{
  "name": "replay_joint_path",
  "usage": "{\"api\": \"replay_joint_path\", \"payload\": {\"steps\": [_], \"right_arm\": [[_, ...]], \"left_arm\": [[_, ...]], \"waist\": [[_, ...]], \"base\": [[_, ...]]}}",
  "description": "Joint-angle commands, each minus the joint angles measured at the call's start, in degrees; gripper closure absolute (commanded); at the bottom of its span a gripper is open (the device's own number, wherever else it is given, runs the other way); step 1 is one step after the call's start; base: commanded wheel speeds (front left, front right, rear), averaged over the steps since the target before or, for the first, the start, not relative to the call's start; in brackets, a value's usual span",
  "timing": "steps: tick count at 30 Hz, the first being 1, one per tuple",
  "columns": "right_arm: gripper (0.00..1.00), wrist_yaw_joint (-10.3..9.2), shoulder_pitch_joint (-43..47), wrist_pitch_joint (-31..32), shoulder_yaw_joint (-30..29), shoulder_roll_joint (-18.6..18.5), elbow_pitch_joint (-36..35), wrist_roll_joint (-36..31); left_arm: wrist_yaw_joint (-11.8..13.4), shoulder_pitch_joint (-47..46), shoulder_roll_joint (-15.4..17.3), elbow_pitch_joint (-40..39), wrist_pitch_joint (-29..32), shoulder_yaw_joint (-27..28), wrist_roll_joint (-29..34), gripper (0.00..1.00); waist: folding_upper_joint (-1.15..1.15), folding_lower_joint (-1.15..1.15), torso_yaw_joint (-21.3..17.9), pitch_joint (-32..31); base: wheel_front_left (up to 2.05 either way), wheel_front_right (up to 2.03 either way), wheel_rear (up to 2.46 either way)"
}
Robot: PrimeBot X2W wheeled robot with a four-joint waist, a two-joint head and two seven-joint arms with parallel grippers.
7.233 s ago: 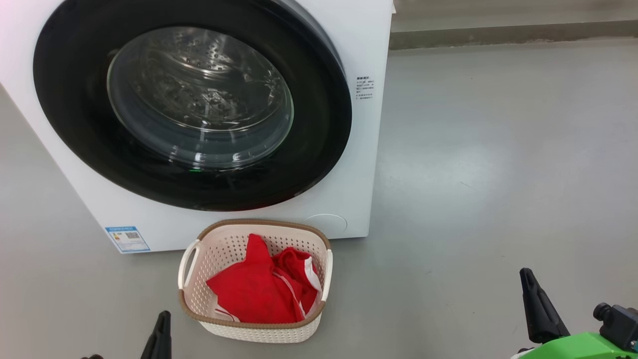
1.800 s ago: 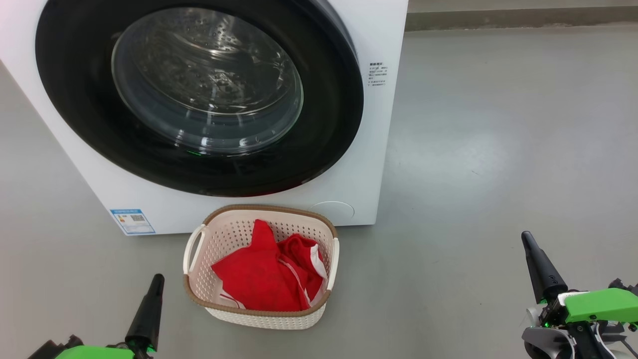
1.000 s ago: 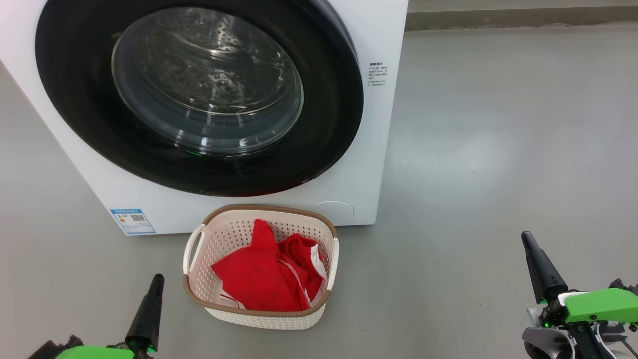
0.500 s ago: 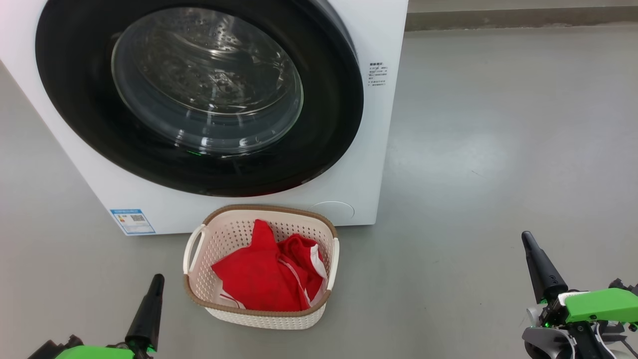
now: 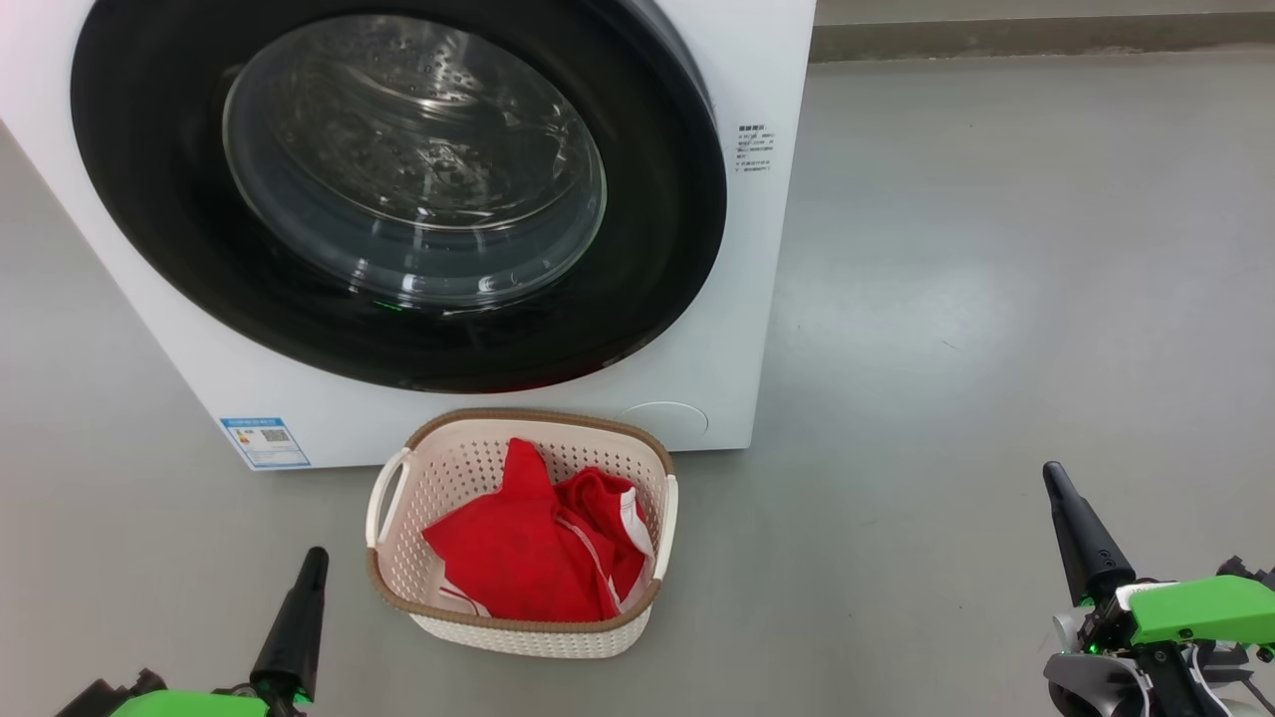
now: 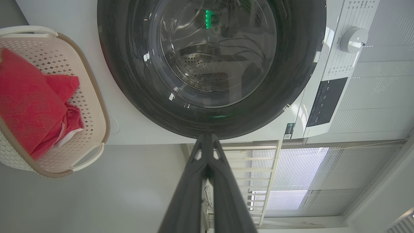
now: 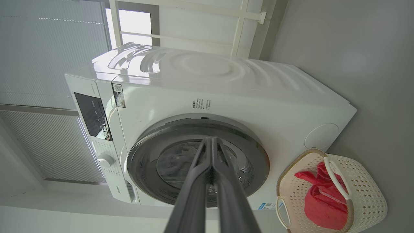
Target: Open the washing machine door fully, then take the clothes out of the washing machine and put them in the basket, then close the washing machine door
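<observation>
The white washing machine [image 5: 737,299] stands ahead with its round black-rimmed door [image 5: 657,219] shut flat against its front. On the floor before it sits the cream basket [image 5: 518,627], and the red clothes [image 5: 528,563] lie bunched inside. My left gripper [image 5: 314,558] points up at the lower left, shut and holding nothing, a little left of the basket. At the lower right my right gripper [image 5: 1051,476] is shut and empty, well clear of the basket. In the left wrist view the closed fingers [image 6: 207,139] aim at the door's rim [image 6: 291,81].
Grey floor [image 5: 996,299] spreads to the right of the machine, ending in a low kerb [image 5: 1046,35] at the back. A control panel and dial [image 6: 354,38] sit on the machine's front. Window blinds [image 7: 38,48] hang behind it.
None over the last two seconds. Since the oldest frame the camera has shifted a little, and both grippers now show higher in the head view.
</observation>
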Motion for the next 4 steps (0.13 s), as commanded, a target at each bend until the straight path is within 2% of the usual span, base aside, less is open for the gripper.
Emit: {"api": "replay_joint_path", "payload": {"steps": [1, 4], "right_arm": [[1.00, -0.03, -2.5, 0.3, 0.7, -0.8, -1.5, -0.1], [1.00, -0.03, -2.5, 0.3, 0.7, -0.8, -1.5, -0.1]], "left_arm": [[-0.4, -2.5, 0.4, -1.1, 0.3, 2.0, -0.4, 1.00], [-0.4, -2.5, 0.4, -1.1, 0.3, 2.0, -0.4, 1.00]], "waist": [[0.00, 0.00, 0.0, 0.0], [0.00, 0.00, 0.0, 0.0]], "base": [[0.00, 0.00, 0.00], [0.00, 0.00, 0.00]]}}
